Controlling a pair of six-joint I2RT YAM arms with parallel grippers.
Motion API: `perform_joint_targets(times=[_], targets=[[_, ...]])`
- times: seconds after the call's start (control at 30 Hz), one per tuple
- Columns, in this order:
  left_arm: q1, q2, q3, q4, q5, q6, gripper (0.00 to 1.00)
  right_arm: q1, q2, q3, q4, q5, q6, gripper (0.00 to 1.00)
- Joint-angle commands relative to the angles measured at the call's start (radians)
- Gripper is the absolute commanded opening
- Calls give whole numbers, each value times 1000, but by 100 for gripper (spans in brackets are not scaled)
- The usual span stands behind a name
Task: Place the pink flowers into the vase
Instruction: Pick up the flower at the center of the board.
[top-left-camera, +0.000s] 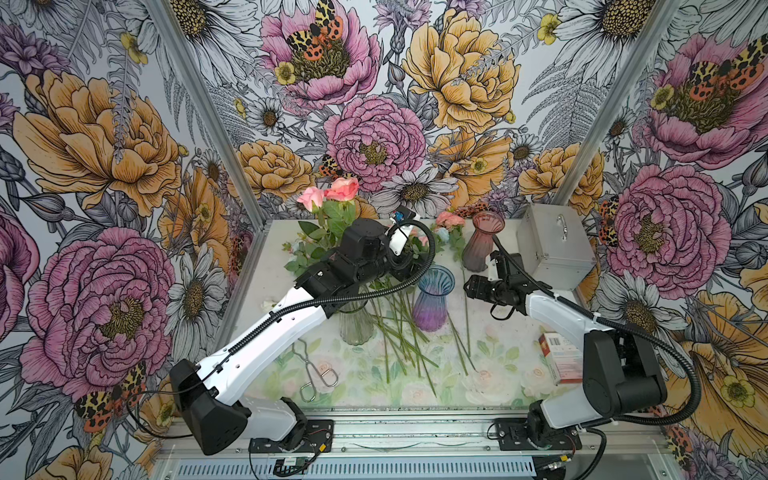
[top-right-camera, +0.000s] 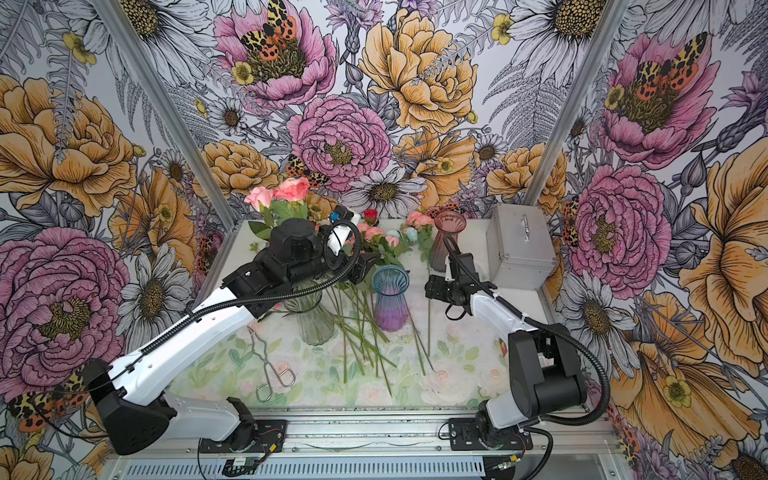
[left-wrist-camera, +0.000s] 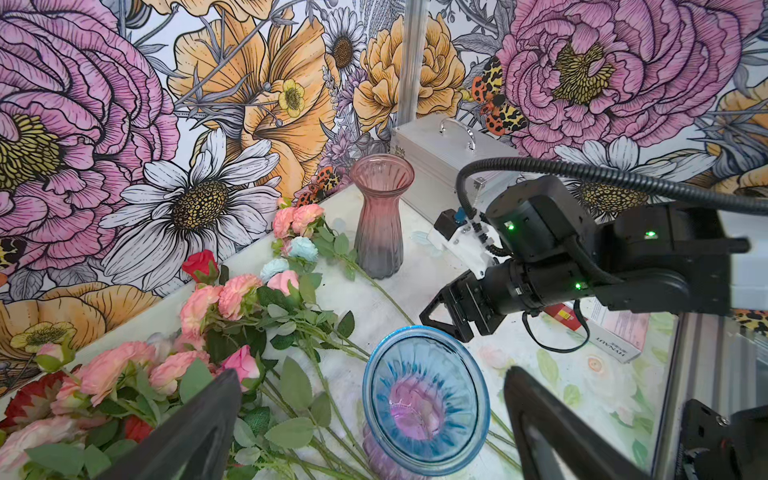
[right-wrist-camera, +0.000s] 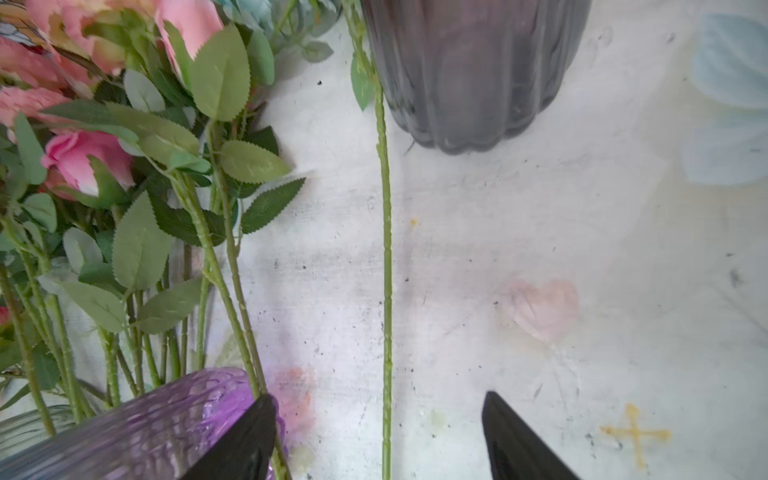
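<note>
**A:** Where are the pink flowers (left-wrist-camera: 239, 291)?

**B:** Most lie in a heap on the table (top-left-camera: 498, 336), heads toward the back wall and stems fanned toward the front. A red rose (left-wrist-camera: 199, 262) and pale blue blooms (left-wrist-camera: 303, 247) are mixed in. Two more pink roses (top-left-camera: 328, 193) stand upright in the clear vase (top-left-camera: 353, 326), at the left edge of the heap.

**A:** And the right gripper (right-wrist-camera: 378, 399)?

**B:** It is low over the table with its jaws apart. A single green stem (right-wrist-camera: 387, 270) runs between them, and neither finger touches it. That stem lies apart from the heap and passes just beside the foot of the dark pink vase (left-wrist-camera: 380, 232).

**A:** The left gripper (left-wrist-camera: 372, 372)?

**B:** It hangs above the heap with its fingers spread wide, holding nothing. The mouth of the blue vase (top-left-camera: 432, 311) shows between them.

**A:** Where does that blue vase stand?

**B:** Upright, between the heap's stems and the single stem.

**A:** Anything else?

**B:** Metal tongs (top-left-camera: 316, 370) lie near the front left, and a silver case (top-left-camera: 552, 245) sits in the back right corner.
</note>
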Motion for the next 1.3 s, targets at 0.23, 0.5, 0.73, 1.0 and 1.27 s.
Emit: perform_joint_targets(times=[0.23, 0.5, 0.73, 1.0, 1.27], targets=[[-28, 38, 45, 40, -137, -14, 99, 2, 159, -8, 175, -38, 49, 61], [-27, 70, 62, 46, -230, -7, 98, 30, 243, 25, 192, 19, 41, 47], [-19, 74, 54, 43, -237, -2, 99, 57, 274, 47, 200, 49, 47, 36], [12, 62, 44, 33, -185, -45, 99, 72, 289, 52, 198, 71, 51, 9], [21, 37, 17, 18, -173, -70, 99, 79, 244, 64, 173, 67, 14, 0]])
